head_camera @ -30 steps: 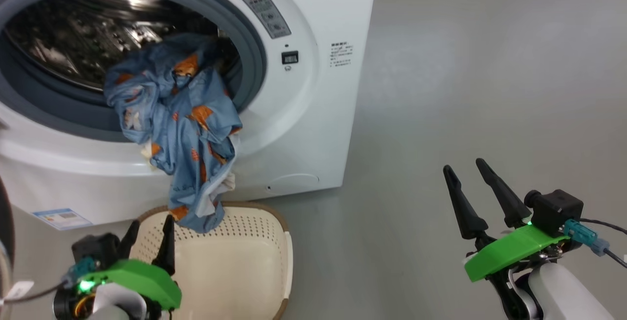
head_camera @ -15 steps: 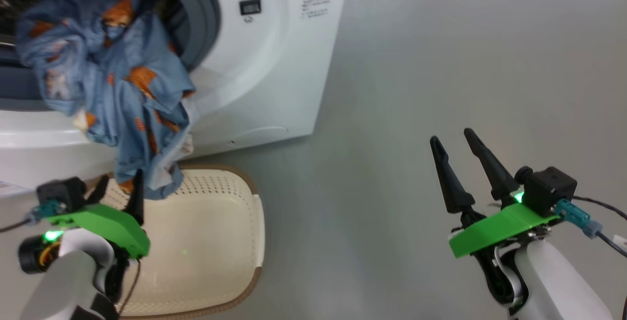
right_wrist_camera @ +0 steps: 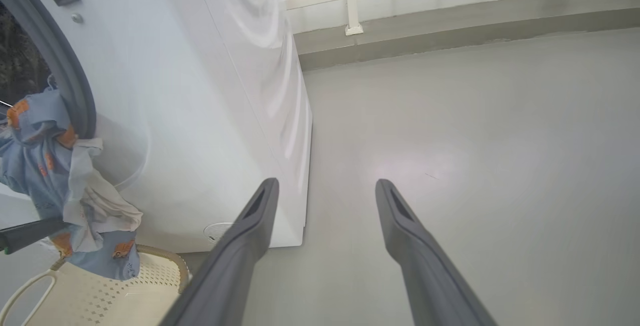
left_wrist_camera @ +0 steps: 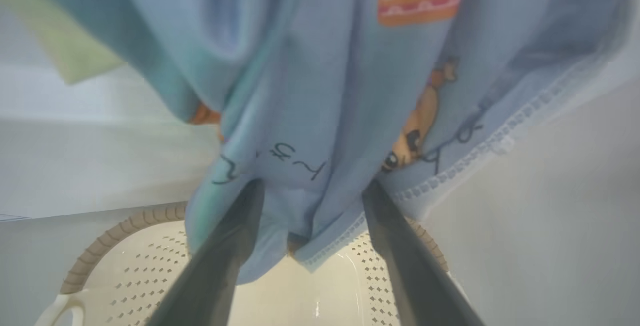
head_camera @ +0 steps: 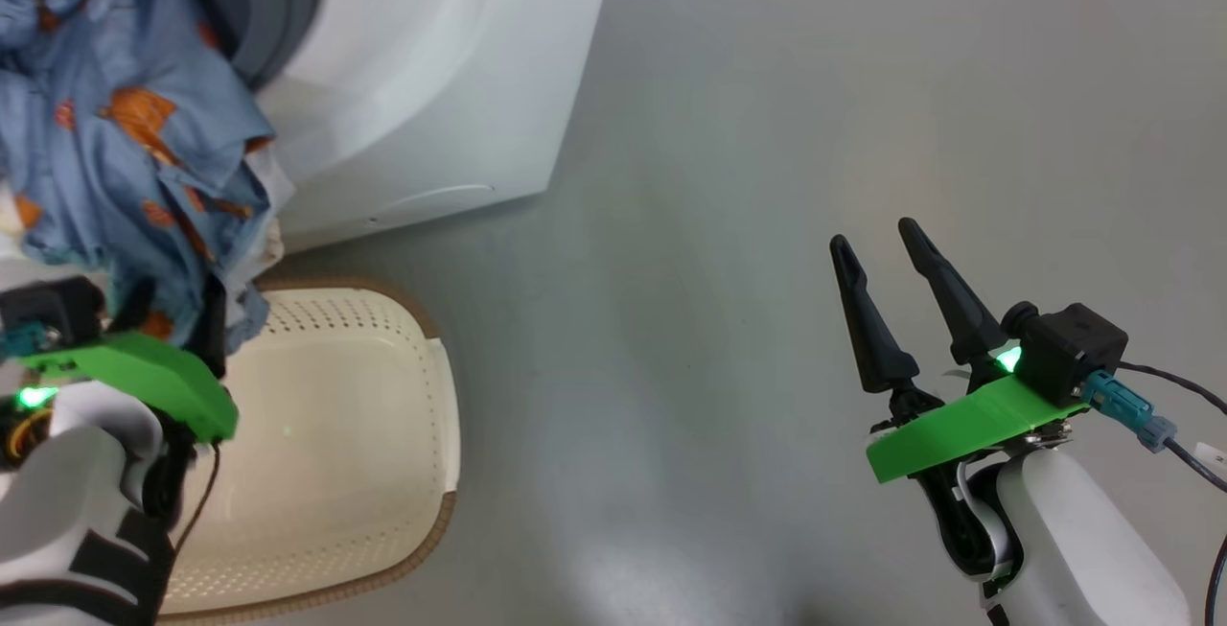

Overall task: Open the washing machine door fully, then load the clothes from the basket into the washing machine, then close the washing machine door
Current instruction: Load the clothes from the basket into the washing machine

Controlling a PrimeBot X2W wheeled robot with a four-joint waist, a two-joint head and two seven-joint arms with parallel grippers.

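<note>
As the clothes (left_wrist_camera: pixel 320 91) hang, left end effector (left_wrist_camera: pixel 312 186) straddles them.

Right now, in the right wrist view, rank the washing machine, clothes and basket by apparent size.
1. washing machine, by far
2. clothes
3. basket, but the frame edge crops it, so its place below the clothes is unsure

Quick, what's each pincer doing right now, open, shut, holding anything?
Left pincer: open, soft light-blue bear-print fabric hanging between its fingers, not clamped.
Right pincer: open, holding nothing.
</note>
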